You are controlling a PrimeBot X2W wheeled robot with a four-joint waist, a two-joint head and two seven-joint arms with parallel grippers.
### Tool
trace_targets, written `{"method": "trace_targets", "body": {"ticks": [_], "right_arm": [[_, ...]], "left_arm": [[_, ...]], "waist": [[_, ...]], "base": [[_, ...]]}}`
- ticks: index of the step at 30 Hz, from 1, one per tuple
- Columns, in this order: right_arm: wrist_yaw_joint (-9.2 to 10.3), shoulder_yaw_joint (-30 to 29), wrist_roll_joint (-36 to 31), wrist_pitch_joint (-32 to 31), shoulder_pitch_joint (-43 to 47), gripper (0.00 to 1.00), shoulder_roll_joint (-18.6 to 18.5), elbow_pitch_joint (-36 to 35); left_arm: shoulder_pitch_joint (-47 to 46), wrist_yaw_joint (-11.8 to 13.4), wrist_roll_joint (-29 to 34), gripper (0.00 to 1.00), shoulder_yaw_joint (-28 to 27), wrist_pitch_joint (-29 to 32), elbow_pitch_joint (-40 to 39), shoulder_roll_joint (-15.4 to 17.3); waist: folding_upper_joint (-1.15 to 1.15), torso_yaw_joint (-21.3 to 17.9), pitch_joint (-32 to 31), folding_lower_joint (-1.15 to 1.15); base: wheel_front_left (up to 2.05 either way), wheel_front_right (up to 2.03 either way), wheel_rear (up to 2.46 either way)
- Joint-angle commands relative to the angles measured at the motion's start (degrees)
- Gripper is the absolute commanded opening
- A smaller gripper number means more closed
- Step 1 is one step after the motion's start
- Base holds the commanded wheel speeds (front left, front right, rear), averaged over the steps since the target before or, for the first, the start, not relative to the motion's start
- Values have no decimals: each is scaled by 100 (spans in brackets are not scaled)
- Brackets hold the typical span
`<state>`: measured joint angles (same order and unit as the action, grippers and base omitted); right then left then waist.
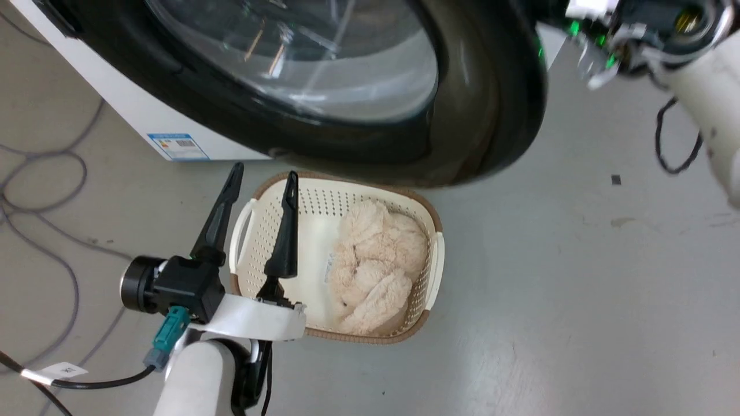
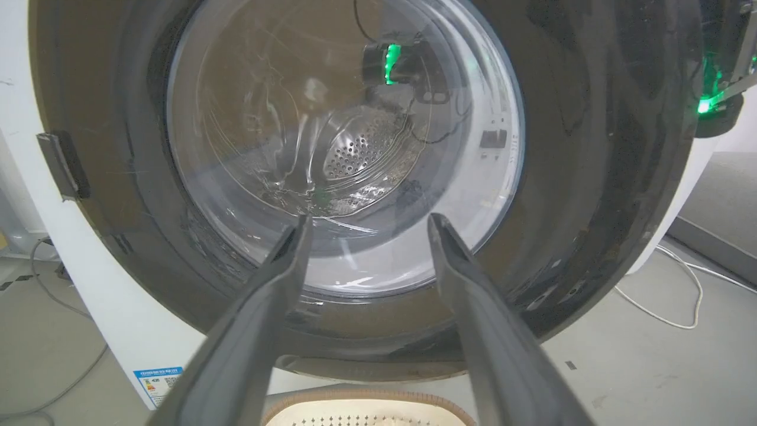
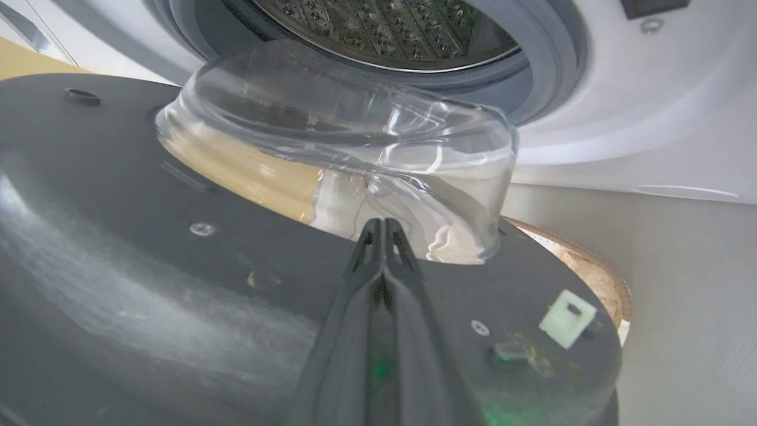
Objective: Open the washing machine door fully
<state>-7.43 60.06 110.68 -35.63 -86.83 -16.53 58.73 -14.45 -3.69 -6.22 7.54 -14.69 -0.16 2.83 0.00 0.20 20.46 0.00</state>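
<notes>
— Pincers first: how do they stand?

— Right pincer: both long dark fingers pressed together, nothing between them. Tips lie at the foot of the bulging clear glass bowl, on the matte dark-grey inner face of the large round glossy black washing machine door. Contact with the glass: cannot tell. Left pincer: fingers spread wide, empty, pointing at the door's outer face and apart from it.

— And the door?

— Swung partway out from the big white front-loading washing machine. Grey rubber gasket and perforated steel drum lie exposed beyond the bowl. Seen from my head, the door's lower edge overhangs a cream perforated plastic basket. It holds a beige fluffy plush bundle and sits on the grey floor. Small blue label low on the white cabinet.
</notes>
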Motion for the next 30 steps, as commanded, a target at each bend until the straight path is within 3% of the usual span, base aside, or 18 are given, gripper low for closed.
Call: {"method": "trace_targets", "body": {"ticks": [1,16,30], "right_arm": [[-6,45,71,-49,239,0,-9,-107],[-6,225,520,-87,1832,0,-133,-1240],[-6,690,852,222,2684,0,-368,-2821]], "left_arm": [[84,17,14,100,3,-30,47,5],[728,40,160,100,-172,-30,463,12],[1145,58,173,100,-263,-30,684,17]], "waist": [[0,13,-122,0],[0,234,-1137,0],[0,396,-1596,0]], "base": [[0,0,0],[0,0,0],[0,0,0]]}}
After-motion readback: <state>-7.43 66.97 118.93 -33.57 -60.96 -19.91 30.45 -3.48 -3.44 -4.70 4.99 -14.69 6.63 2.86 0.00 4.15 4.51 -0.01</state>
